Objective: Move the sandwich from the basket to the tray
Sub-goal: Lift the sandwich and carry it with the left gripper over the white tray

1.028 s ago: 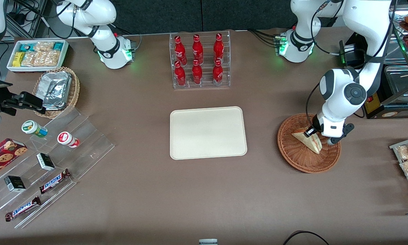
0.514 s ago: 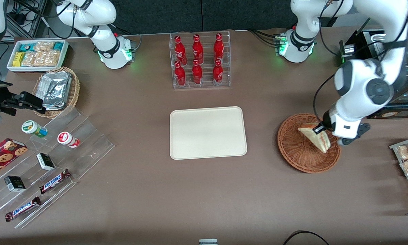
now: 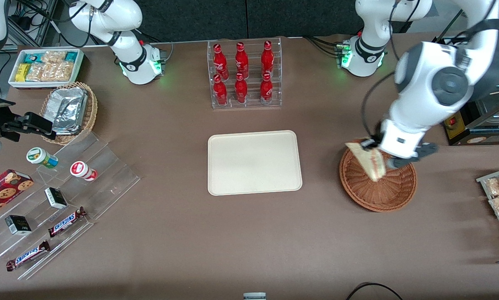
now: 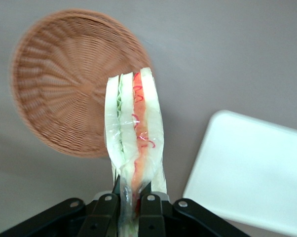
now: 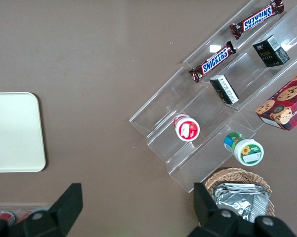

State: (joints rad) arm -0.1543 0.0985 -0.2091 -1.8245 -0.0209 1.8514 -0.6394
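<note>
In the left wrist view, the black two-finger gripper (image 4: 129, 210) is clamped on the narrow end of the triangular sandwich of pale bread with red and green filling (image 4: 133, 138), its fingers (image 4: 149, 210) pressed against the bread on either side. The sandwich hangs clear in the air, its layered cut edge facing the camera. Below it lies the round reddish-brown wicker basket (image 4: 64, 103), with nothing in it, and beside that a corner of the flat cream-white rectangular tray (image 4: 252, 173). In the front view the gripper (image 3: 368, 146) holds the sandwich (image 3: 368, 162) above the basket (image 3: 378, 191), over the rim nearest the tray (image 3: 253, 162). The tray sits at the table's middle, bare. Farther from the camera stands a clear acrylic rack of red bottles (image 3: 244, 75).
</note>
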